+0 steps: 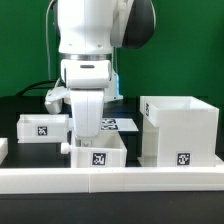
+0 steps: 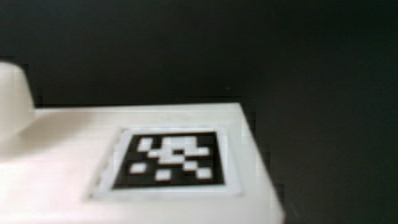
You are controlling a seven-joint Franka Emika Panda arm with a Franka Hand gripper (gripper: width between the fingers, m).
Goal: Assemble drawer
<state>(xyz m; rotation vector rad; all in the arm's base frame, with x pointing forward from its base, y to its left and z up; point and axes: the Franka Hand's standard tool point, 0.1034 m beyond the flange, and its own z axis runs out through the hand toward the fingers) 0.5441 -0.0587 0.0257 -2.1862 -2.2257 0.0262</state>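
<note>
Drawer housing [image 1: 178, 128] stands open-topped at the exterior view's right on your black counter [image 1: 15, 105], its tag on the front face, low down. Two small trays lie apart from it. The middle tray [image 1: 98, 152] sits near the front rim [image 1: 110, 180], just beside the housing, and the left tray [image 1: 42, 127] sits well off toward the exterior view's left. Each shows its tag toward the camera.

Your hand [image 1: 88, 130] hangs straight down over the back of the middle tray, between the left tray and the housing. Its fingertips are lost against the white tray wall, so you cannot tell how far the fingers are spread or whether they have hold of anything. Behind the arm, a corner of the marker board [image 1: 122, 125] shows flat on the counter.

Your wrist view is blurred. It shows a white surface with one tag [image 2: 173, 160] against the dark counter, and you cannot tell from it which piece that is.
</note>
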